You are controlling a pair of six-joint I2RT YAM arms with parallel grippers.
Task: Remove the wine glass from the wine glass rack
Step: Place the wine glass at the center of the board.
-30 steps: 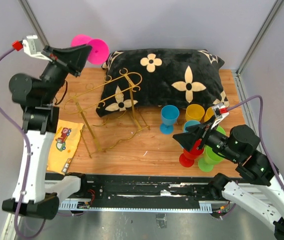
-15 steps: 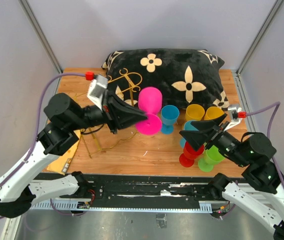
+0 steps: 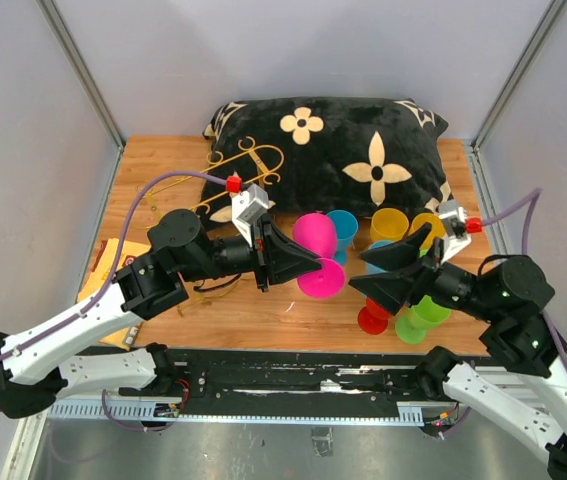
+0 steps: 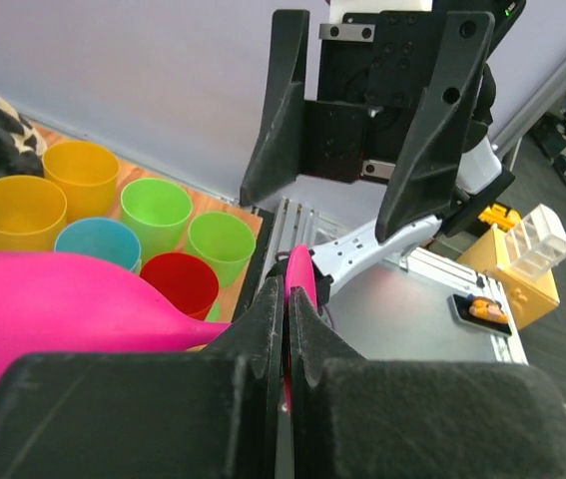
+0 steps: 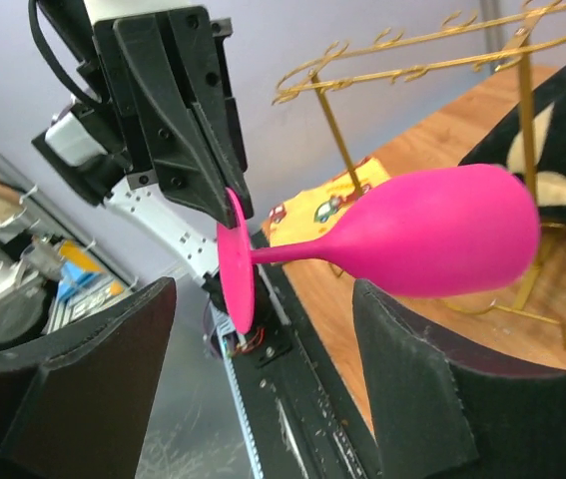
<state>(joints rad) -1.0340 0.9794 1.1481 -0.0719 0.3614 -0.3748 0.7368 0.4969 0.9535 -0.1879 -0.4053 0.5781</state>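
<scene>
My left gripper (image 3: pixel 306 267) is shut on the edge of the round foot of a pink wine glass (image 3: pixel 315 236). It holds the glass on its side above the table's middle, away from the gold wire rack (image 3: pixel 250 163). In the left wrist view the foot (image 4: pixel 298 284) is pinched between my fingers (image 4: pixel 263 329) and the bowl (image 4: pixel 53 309) lies to the left. My right gripper (image 3: pixel 376 271) is open, just right of the glass and facing it. In the right wrist view the glass (image 5: pixel 442 244) hangs ahead of my spread fingers (image 5: pixel 83 379), untouched, with the rack (image 5: pixel 412 45) behind.
Several coloured plastic cups stand at right: blue (image 3: pixel 344 224), yellow (image 3: pixel 389 224), red (image 3: pixel 372 319), green (image 3: pixel 418 316). A black flowered pillow (image 3: pixel 353 150) lies at the back. A yellow cloth (image 3: pixel 104 268) lies at front left.
My left arm has swung from the back left corner down to the table's middle, carrying the pink glass towards my right gripper. My right gripper has turned to face it.
</scene>
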